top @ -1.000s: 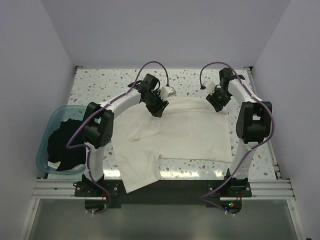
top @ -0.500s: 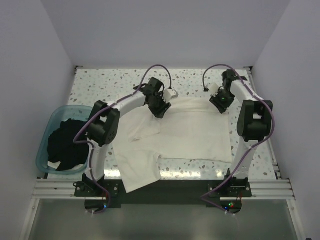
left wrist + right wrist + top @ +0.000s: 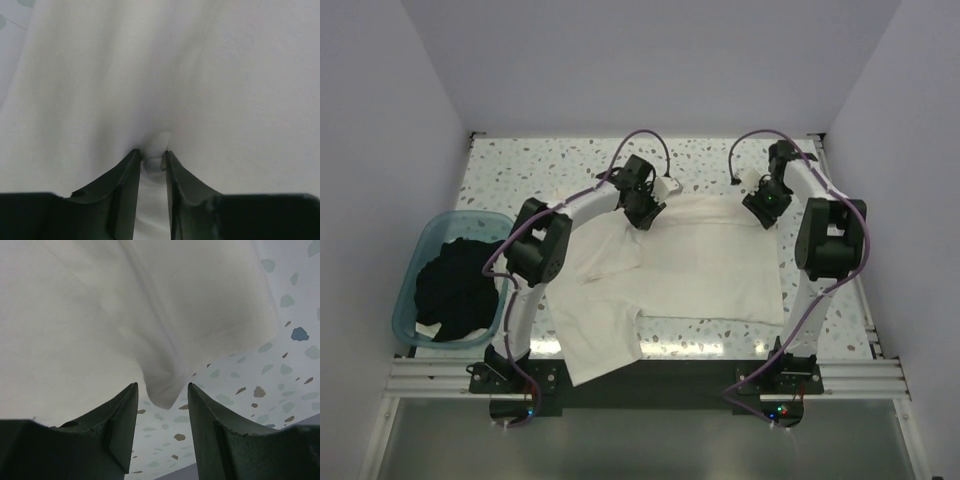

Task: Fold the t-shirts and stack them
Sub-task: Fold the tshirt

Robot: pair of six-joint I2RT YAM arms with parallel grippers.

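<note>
A white t-shirt lies spread on the speckled table, plain side up, with one sleeve folded in at the left. My left gripper is down on its far edge. In the left wrist view the gripper is closing on a small fold of the white cloth. My right gripper is at the shirt's far right corner. In the right wrist view it stands open with a drooping corner of the white t-shirt just ahead of its tips. A black t-shirt lies bunched in the tub.
A translucent teal tub sits off the table's left edge. A stretch of the shirt hangs toward the near edge by the left arm's base. Walls close the table in at the back and on both sides.
The left gripper slid a little right along the shirt's far edge and its jaws narrowed onto the cloth. The right gripper edged slightly right, still open.
</note>
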